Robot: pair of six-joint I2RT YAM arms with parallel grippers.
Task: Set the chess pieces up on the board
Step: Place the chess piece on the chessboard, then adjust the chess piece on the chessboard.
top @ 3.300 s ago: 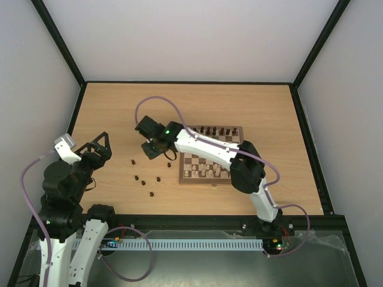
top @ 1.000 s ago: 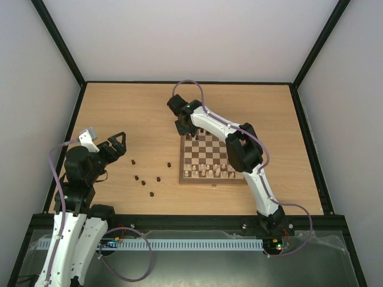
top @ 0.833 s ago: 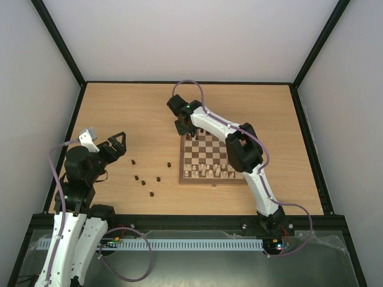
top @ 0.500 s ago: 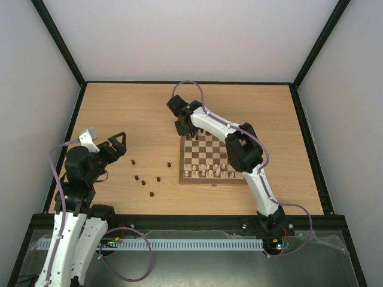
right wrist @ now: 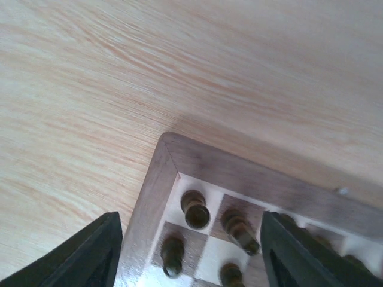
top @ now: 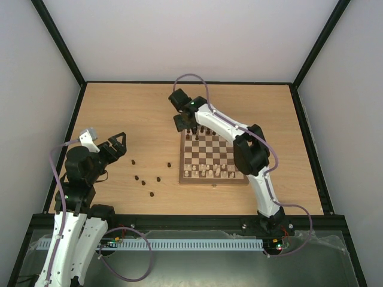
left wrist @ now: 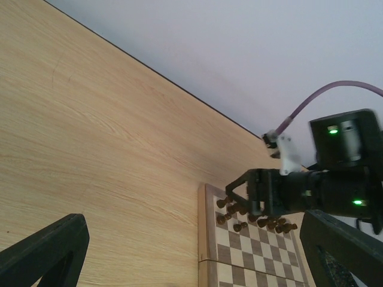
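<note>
Dark brown chess pieces point(right wrist: 195, 209) stand in the far rows of the board point(top: 207, 157), and we see a few more loose on the table point(top: 119, 107) to its left. Over the board's far left corner the right gripper point(top: 184, 125) hangs parted and empty. The left gripper point(top: 118, 145), well apart, gapes empty too.

board point(right wrist: 157, 179) cropped, chess pieces point(top: 143, 183) too tiny
</note>
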